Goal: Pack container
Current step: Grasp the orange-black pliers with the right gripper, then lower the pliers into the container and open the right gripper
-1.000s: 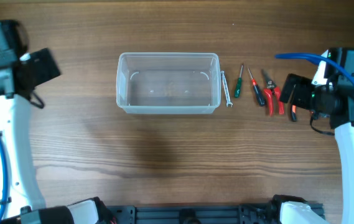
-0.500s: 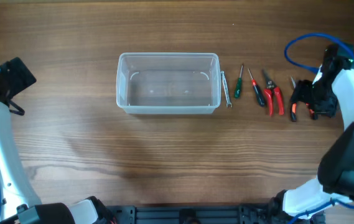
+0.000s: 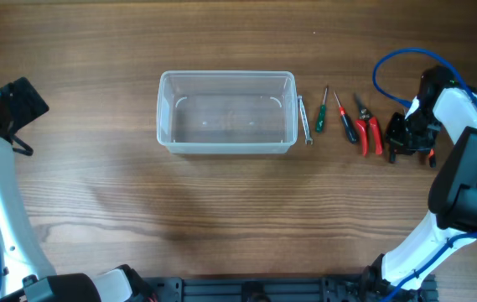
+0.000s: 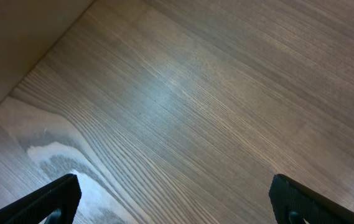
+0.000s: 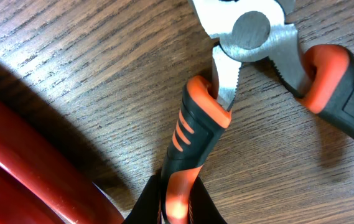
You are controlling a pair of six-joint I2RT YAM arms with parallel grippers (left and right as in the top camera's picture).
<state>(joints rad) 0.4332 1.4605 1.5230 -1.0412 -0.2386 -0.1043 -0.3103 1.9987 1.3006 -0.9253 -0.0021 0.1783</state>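
Note:
The clear container stands empty at the table's middle. Right of it lie a silver wrench, a green screwdriver, a red screwdriver and red-handled cutters. My right gripper is down at the far right of that row. In the right wrist view it is shut on one orange-and-black handle of a pair of pliers lying on the wood, its steel pivot ahead. My left gripper stands open over bare table at the far left.
The red cutter handles lie right beside the gripped pliers handle. The pliers' other handle is spread out to the right. The table's left edge shows in the left wrist view.
My right gripper has come down onto the pliers and shut on one handle. The left arm drew back to the left a second ago and has stayed still since.

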